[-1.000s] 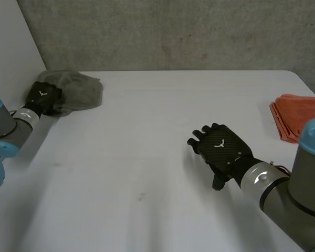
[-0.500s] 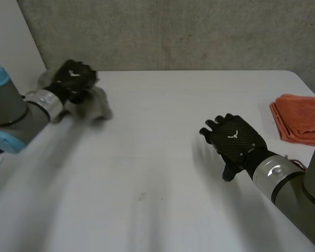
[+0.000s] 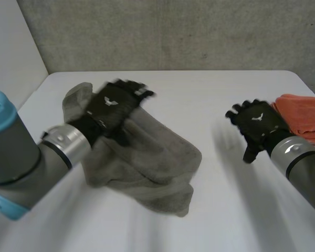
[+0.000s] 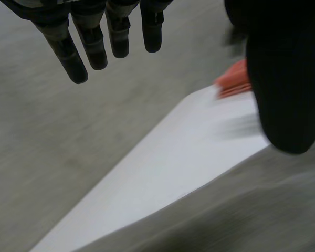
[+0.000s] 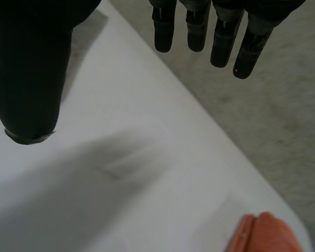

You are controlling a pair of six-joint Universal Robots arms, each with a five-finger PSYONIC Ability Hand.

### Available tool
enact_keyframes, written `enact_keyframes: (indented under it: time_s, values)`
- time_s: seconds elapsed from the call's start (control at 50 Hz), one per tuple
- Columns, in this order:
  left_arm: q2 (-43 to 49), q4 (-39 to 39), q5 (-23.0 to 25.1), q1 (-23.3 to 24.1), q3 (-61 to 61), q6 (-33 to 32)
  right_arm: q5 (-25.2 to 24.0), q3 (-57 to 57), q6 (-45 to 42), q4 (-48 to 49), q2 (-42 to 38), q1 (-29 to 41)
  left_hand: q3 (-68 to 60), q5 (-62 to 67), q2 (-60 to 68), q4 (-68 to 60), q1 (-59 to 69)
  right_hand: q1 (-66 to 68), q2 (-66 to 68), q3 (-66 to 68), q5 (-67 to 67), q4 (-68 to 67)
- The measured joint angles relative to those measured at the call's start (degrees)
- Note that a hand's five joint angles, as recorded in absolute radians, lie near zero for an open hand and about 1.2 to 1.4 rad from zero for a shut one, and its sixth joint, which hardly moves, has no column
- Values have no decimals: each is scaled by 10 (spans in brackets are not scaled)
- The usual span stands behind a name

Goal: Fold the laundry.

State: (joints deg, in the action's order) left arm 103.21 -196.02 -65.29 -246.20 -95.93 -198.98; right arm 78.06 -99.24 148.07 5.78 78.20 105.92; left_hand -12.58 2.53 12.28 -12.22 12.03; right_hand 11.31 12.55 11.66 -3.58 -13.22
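We have hauled the grey towel (image 3: 152, 157) from the 10 o'clock corner to the middle of the table (image 3: 199, 89), where it lies crumpled under our released left hand (image 3: 111, 106), ready for spreading, while our right hand (image 3: 257, 125), equally slack, nears the orange towel (image 3: 303, 118) at 3 o'clock

Light: soft, even, fairly bright on the white table (image 3: 168, 89).
Wall (image 3: 199, 31): dimmer, flat grey.
Cloth shadow: narrow, soft-edged, under the near edge of the grey cloth (image 3: 147, 157).
Orange cloth (image 3: 300, 116): evenly lit.
Hands: matte black, little detail; faint sheen on the backs of left hand (image 3: 111, 103) and right hand (image 3: 258, 124).
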Motion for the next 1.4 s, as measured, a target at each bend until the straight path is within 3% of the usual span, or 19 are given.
enact_keyframes:
  time_s: [0.08,0.16,0.32,0.44,0.52,0.56,0.6,0.72,0.9,0.98,1.1,1.12,1.18,1.2,1.22,1.24,1.4]
  values:
    - [8,-2,-51,-39,19,-9,-6,7,0,-41,-14,28,0,0,0,0,0,0,0,0,0,0]
    - [30,5,-73,-64,43,-27,-18,16,1,-86,-25,66,0,0,0,0,0,0,0,0,0,0]
    - [67,71,-71,-114,71,-79,-33,20,31,-111,-48,141,-1,2,1,-2,2,0,0,0,0,0]
    - [62,99,-51,-129,60,-89,-22,25,82,-69,-93,192,-1,2,1,-2,2,4,2,3,-2,-2]
    - [46,100,-38,-132,43,-86,17,41,97,-27,-137,214,-1,2,1,-2,2,164,189,196,-173,-181]
    - [36,99,-34,-132,33,-84,52,55,95,-10,-161,219,-1,2,1,-2,2,353,420,423,-394,-408]
    - [28,96,-32,-132,26,-83,80,67,89,-1,-175,220,-1,2,1,-2,2,415,511,508,-488,-501]
    - [5,89,-31,-134,13,-82,131,84,47,7,-182,213,-1,2,1,-2,2,440,544,548,-527,-547]
    - [-16,85,-31,-149,7,-82,113,77,-8,-2,-92,130,0,1,1,-1,2,441,544,548,-527,-548]
    - [-22,85,-24,-155,-1,-82,94,97,-79,-7,-64,48,0,0,1,-1,2,443,544,548,-527,-548]
    - [-20,85,-11,-161,-10,-83,87,190,-236,-11,-129,-28,0,0,1,-1,2,443,544,548,-527,-548]
    - [-18,84,-9,-162,-10,-84,87,215,-262,-11,-152,-33,-1,1,1,-2,2,439,540,544,-523,-543]
    - [-7,80,-7,-161,-8,-85,87,267,-296,-10,-200,-35,-1,2,2,-2,2,231,300,310,-297,-299]
    - [1,77,-7,-161,-6,-86,88,283,-301,-9,-214,-34,-1,2,2,-2,2,231,300,310,-297,-299]
    - [9,75,-7,-160,-4,-87,90,297,-302,-8,-225,-34,-1,2,2,-2,2,55,85,105,-91,-94]
    - [16,73,-7,-160,-2,-88,92,308,-299,-7,-233,-32,-1,2,2,-2,2,16,33,41,-30,-29]
    - [67,67,-7,-145,25,-91,111,320,-222,-7,-232,-22,-34,38,38,-41,43,-2,-2,1,-1,2]
